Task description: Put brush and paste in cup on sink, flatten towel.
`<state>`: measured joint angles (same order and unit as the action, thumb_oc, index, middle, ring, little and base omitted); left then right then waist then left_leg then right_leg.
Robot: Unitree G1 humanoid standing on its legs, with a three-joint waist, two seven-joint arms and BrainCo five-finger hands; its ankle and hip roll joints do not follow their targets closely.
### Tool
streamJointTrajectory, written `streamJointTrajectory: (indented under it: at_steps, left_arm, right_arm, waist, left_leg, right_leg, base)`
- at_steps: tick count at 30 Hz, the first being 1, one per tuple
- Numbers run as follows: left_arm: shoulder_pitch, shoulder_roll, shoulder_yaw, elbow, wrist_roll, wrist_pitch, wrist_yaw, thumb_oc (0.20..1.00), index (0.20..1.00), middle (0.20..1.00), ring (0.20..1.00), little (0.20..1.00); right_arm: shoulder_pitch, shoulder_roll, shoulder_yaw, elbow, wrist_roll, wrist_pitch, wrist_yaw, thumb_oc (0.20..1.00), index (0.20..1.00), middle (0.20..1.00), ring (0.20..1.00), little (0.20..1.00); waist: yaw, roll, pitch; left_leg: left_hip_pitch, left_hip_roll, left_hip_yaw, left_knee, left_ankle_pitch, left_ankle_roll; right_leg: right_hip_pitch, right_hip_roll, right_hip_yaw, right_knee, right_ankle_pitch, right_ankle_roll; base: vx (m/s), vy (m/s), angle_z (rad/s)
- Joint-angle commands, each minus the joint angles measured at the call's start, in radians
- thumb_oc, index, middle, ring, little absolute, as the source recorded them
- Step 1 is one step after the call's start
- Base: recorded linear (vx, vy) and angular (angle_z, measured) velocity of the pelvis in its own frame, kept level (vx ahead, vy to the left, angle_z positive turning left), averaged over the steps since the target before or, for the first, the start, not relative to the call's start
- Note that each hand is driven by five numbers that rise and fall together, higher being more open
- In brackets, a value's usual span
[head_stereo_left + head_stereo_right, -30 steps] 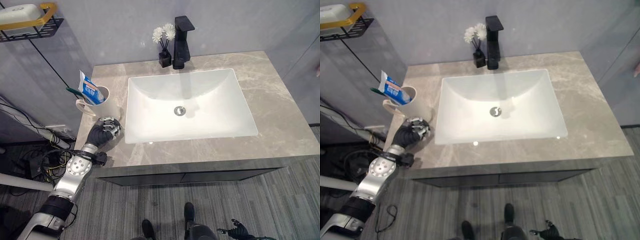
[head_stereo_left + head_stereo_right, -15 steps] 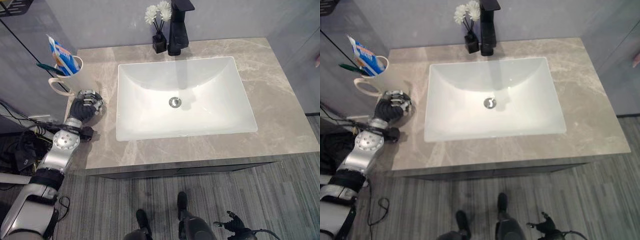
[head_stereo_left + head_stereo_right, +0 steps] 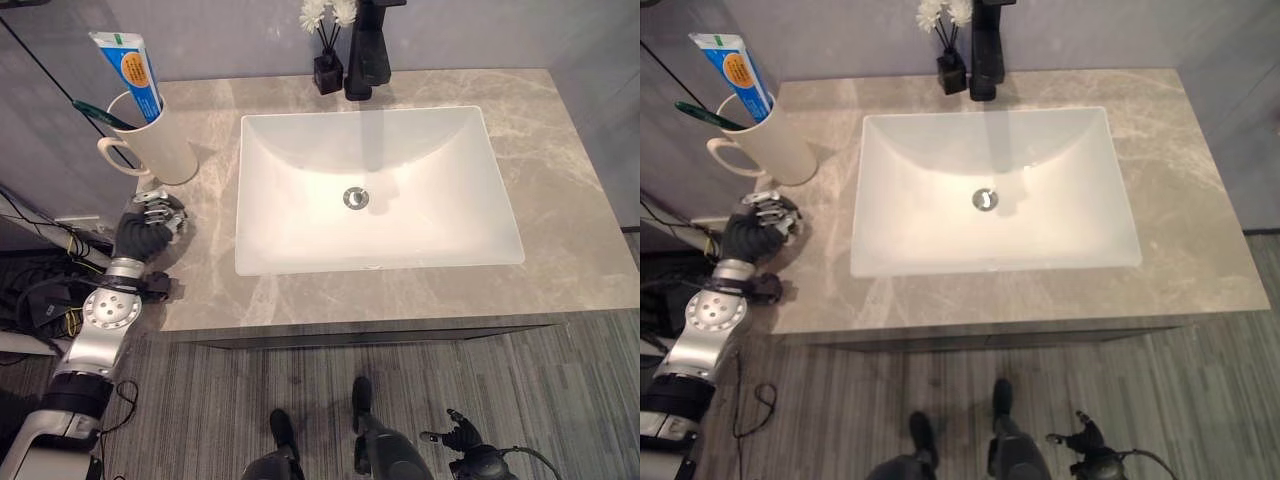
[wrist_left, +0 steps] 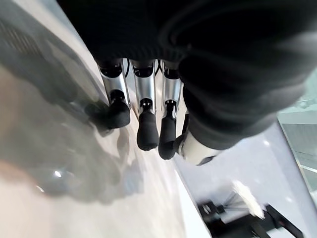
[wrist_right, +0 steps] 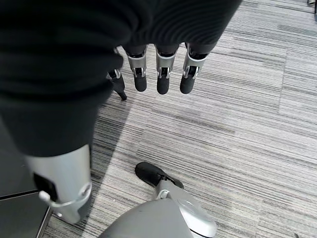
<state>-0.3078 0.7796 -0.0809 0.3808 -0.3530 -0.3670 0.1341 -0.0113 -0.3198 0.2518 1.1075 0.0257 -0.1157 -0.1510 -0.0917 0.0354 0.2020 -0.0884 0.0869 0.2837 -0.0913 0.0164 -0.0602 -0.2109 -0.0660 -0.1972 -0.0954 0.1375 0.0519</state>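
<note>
**Brush and paste seen standing in cup by the basin**

The left hand (image 3: pixel 148 228), fingers loosely curled and empty, is seen at the counter's (image 3: pixel 560 150) left edge. Just behind it, toothpaste (image 3: pixel 128 72) and toothbrush (image 3: pixel 100 115) stand in the cup (image 3: pixel 160 145), left of the sink (image 3: pixel 375 190). The right hand (image 5: pixel 158 74) hangs over the floor, fingers relaxed, empty.

1. Showing printing on the toothpaste tube (image 3: pixel 128 72) standing in the cup (image 3: pixel 158 145): an orange round patch on blue and white, lettering too small for reading.
2. Carrying no legible text, numbers or signs anywhere else on the countertop (image 3: pixel 560 170).
</note>
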Motion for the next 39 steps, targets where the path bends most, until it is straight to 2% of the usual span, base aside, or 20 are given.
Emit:
streamJointTrajectory:
  at_steps: [1,7,14,21,35,39]
  left_arm:
    - [-0.043,0.033,0.036,0.089,-0.006,-0.004,0.025,0.2,0.2,0.2,0.2,0.2]
    - [-0.127,0.058,0.029,0.184,-0.025,-0.005,0.056,0.2,0.2,0.2,0.2,0.2]
    - [-0.327,0.104,-0.059,0.318,-0.036,0.001,0.077,0.2,0.2,0.2,0.2,0.2]
    - [-0.437,0.117,-0.126,0.385,-0.034,0.007,0.087,0.2,0.2,0.2,0.2,0.2]
    - [-0.552,0.074,-0.21,0.493,-0.001,0.035,0.108,0.2,0.2,0.2,0.2,0.2]
    - [-0.548,0.042,-0.222,0.534,0.046,0.066,0.118,0.2,0.2,0.2,0.2,0.2]
  right_arm:
    - [-0.018,-0.029,-0.005,0.007,0.019,-0.023,-0.017,1.0,1.0,1.0,1.0,1.0]
    - [-0.029,-0.035,0.006,0.007,0.019,-0.022,-0.018,1.0,1.0,1.0,1.0,1.0]
    - [-0.041,-0.044,0.037,-0.018,0.031,-0.028,-0.013,1.0,1.0,1.0,1.0,1.0]
    - [-0.05,-0.044,0.052,-0.042,0.049,-0.036,-0.014,1.0,1.0,1.0,1.0,1.0]
    - [-0.035,-0.043,0.066,-0.084,0.057,-0.047,-0.022,1.0,1.0,1.0,1.0,1.0]
    - [-0.034,-0.044,0.071,-0.069,0.046,-0.045,-0.025,1.0,1.0,1.0,1.0,1.0]
  waist:
    - [-0.005,0.019,0.025]
    - [-0.012,0.017,0.033]
    - [-0.034,0.005,0.048]
    - [-0.045,-0.007,0.057]
    - [-0.071,-0.008,0.079]
    - [-0.071,-0.003,0.077]
  left_leg:
    - [0.057,0.02,-0.092,0.004,0.009,-0.042]
    - [0.041,0.019,-0.09,0.004,0.012,-0.042]
    - [0.01,0.022,-0.08,0.004,0.021,-0.044]
    - [-0.012,0.026,-0.07,0.004,0.028,-0.048]
    - [-0.009,0.034,-0.069,0.004,0.023,-0.046]
    - [-0.004,0.031,-0.075,0.004,0.021,-0.043]
  right_leg:
    - [0.067,-0.01,0.024,0.042,-0.062,0.072]
    - [0.051,-0.011,0.029,0.038,-0.053,0.074]
    - [0.014,-0.009,0.043,0.036,-0.032,0.081]
    - [-0.015,-0.004,0.054,0.038,-0.022,0.085]
    - [-0.045,0.0,0.055,0.1,-0.051,0.084]
    - [-0.04,-0.003,0.045,0.103,-0.055,0.083]
  base:
    - [0.0,0.0,0.0]
    - [0.0,0.0,0.0]
    - [0.0,0.001,-0.01]
    - [0.0,-0.001,-0.05]
    - [0.0,-0.001,-0.02]
    - [0.0,0.0,0.0]
